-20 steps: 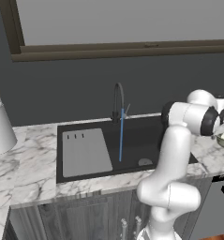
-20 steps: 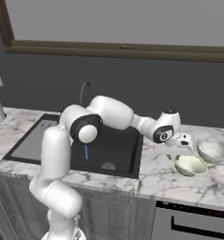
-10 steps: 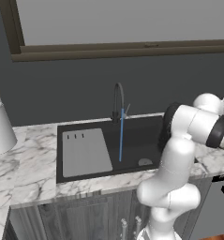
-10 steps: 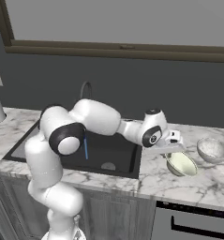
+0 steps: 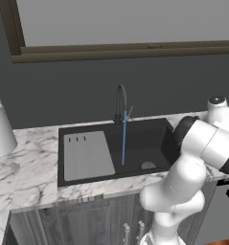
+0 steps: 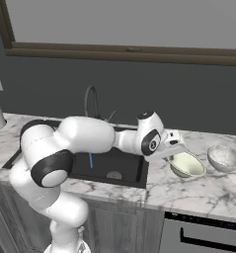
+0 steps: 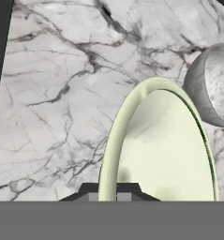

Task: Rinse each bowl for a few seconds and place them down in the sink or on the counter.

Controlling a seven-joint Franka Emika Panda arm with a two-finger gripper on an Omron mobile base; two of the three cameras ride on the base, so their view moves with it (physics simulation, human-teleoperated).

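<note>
Right base view has the jaws [image 6: 175, 149] pinched on the near rim of the cream bowl [image 6: 187, 164], which is held tilted, just right of the sink [image 6: 132, 170] above the surface [image 6: 198, 190]. Hand view confirms it: the bowl [image 7: 162, 150] is held on edge, its rim running down between the dark tips, the jaws pressed together on that rim. A second, greyer bowl [image 6: 224, 158] rests just beside the first, farther from the sink.

To do this step well, I judge the bowl should be carried left over the sink edge and held under the blue stream [image 6: 90, 160] falling from the faucet [image 6: 91, 101], with its hollow turned to the water. The grip is on a thin rim only, so a slow, steady swing seems wise; a quick turn could let the bowl pivot or slip. It should also clear the grey bowl as it rises.

Around the sink, the surface is white marble with grey veins over grey wood-grain cabinets. Behind the sink stands a dark wall under a wide brown-framed window [image 5: 130, 48]. Far left of the sink stands a white cylinder [image 5: 0, 129].
</note>
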